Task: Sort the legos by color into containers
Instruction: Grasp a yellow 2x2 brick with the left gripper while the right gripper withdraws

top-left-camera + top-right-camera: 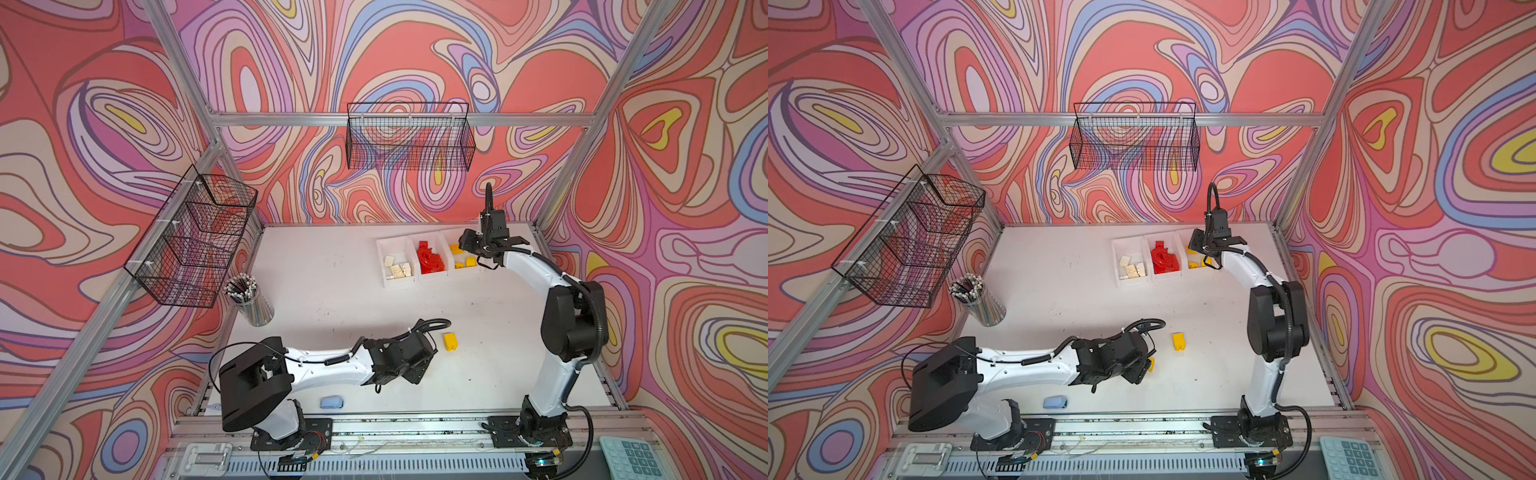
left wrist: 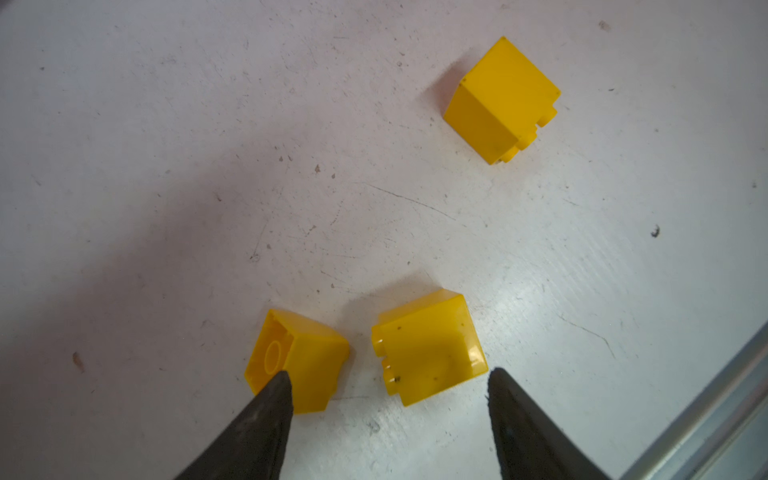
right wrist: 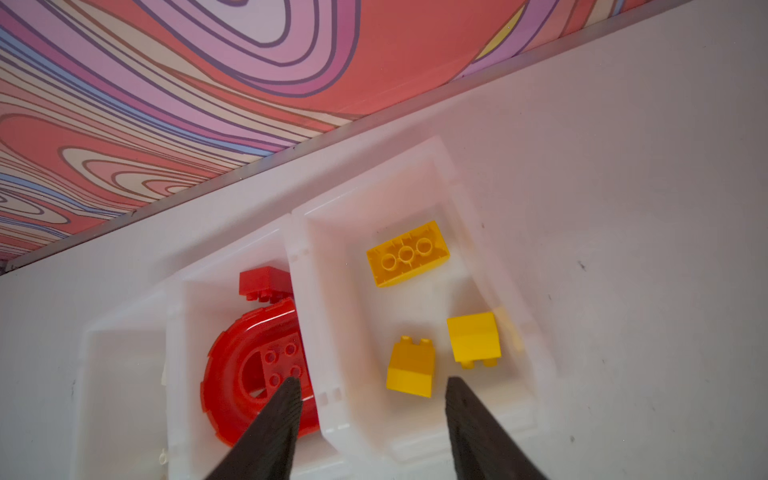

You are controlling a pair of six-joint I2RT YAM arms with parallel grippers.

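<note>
Left wrist view gives us three yellow legos (image 2: 428, 349) lying loose on the white worktop (image 2: 208, 124), none of them in the containers. The left jaws stand apart and hold nothing. One brick lies between the two dark fingertips (image 2: 511, 415), just beside one of them. A second brick (image 2: 307, 365), hollow side showing, sits partly behind the other tip. The third brick (image 2: 500, 99) lies on its side further off.

In both top views the left jaws are well apart from the containers (image 1: 399, 283), toward the side of the worktop where the arm bases stand. There we make out one loose yellow brick (image 1: 450, 341) plainly, and the arm covers most of the others.

The right jaws hang over the containers, at the end of the row nearest the right arm. They too are apart, with nothing between them. In the right wrist view the end container (image 3: 374, 195) holds three yellow pieces: a long brick (image 3: 407, 253) turned underside up and two small bricks (image 3: 409, 365).

The middle container (image 3: 232, 257) holds the big red arch (image 3: 253, 374) and a small red brick (image 3: 264, 282). One fingertip crosses in front of the arch, and we cannot tell whether it touches. In a top view the last container of the row holds the cream-white bricks (image 1: 399, 268).

A metal pencil cup (image 1: 251, 301) stands well apart from the containers, and a pale blue block (image 1: 331, 402) lies farther from them still.
</note>
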